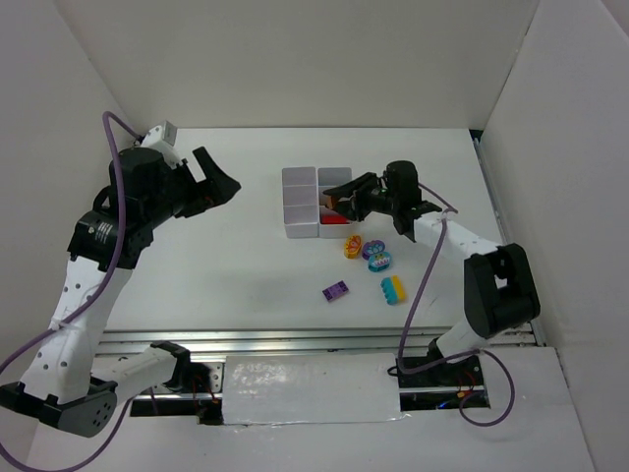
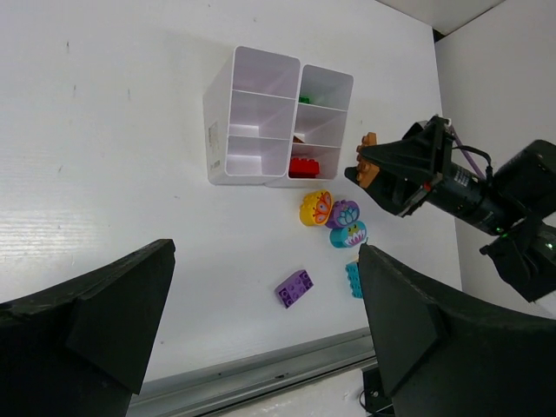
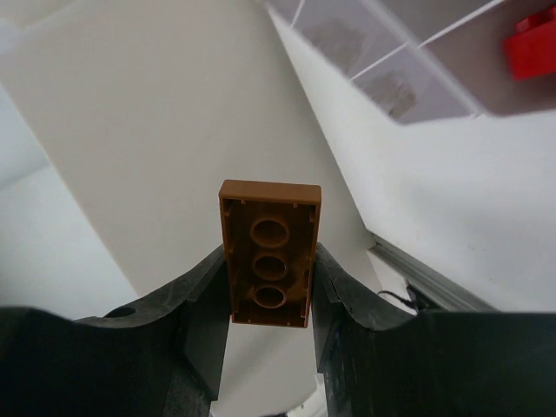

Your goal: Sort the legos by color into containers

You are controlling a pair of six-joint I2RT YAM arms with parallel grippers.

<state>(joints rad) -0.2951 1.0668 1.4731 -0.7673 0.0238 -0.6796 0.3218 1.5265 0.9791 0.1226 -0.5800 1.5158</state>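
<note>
**A:** We've got the right pincer (image 1: 341,201) pinching a brown flat plastic brick (image 3: 269,234) by its long sides, hollow underside facing the wrist camera.

**B:** And where do we put it over the white plastic block of six open compartments (image 1: 300,233)?

**A:** From above it hangs at the column nearer the right arm, about the middle row. From the other wrist it looks just beside that column, so we can't tell which compartment it's over. It's clear of the white bench (image 1: 246,265).

**B:** The left pincer (image 1: 221,180)?

**A:** Spread wide, holding nothing, raised well apart from the bricks.

**B:** So what's sorted?

**A:** We see a red brick (image 2: 302,167) in the nearest compartment of that column and a green brick (image 2: 305,99) in the farthest. Something dark sits in the middle one; we can't make it out. The other column looks empty.

**B:** And what's loose?

**A:** Five on the bench near the block. There's a yellow rounded brick with a printed face (image 2: 316,208), a purple rounded brick (image 2: 344,213) touching it, a teal rounded brick (image 2: 348,234) just beside those, a purple flat brick (image 2: 294,288) apart from them, and a teal-and-yellow brick (image 1: 394,288).

**B:** Under halfway, we'd judge.

**A:** Agreed. Next comes dropping the brown one, then the five.
</note>
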